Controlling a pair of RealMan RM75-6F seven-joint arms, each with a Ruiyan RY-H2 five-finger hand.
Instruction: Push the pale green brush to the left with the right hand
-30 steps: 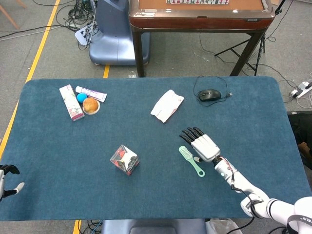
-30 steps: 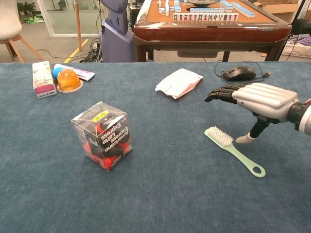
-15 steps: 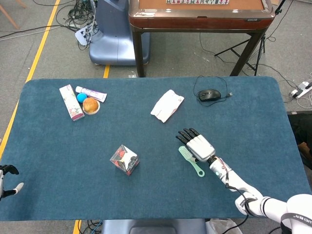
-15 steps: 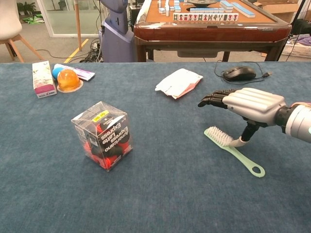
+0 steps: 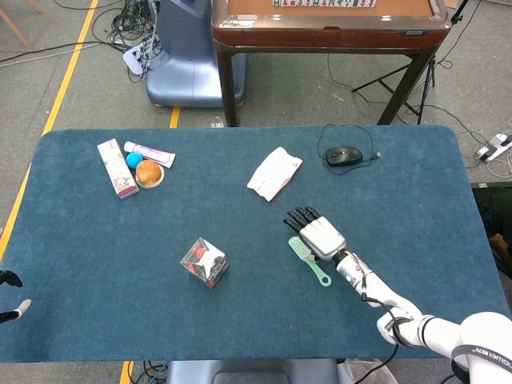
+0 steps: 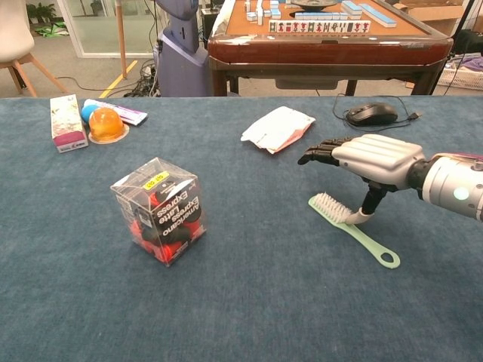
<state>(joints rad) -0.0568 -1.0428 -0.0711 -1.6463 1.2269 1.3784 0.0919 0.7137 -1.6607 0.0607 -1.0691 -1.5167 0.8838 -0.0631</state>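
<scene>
On the blue tabletop point(image 5: 96, 240), the left hand point(image 5: 10, 292) barely shows at the near left edge; whether it is open or closed cannot be told. A clear box of capsules point(image 6: 160, 210) stands left of centre. The pale green brush point(image 6: 349, 227) lies right of centre. The right hand point(image 6: 361, 154), fingers spread flat, touches the brush with its thumb.

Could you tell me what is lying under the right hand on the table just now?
Under the right hand lies the pale green brush, bristles up; the thumb touches its neck. In the head view the hand covers part of the brush's right edge.
</scene>
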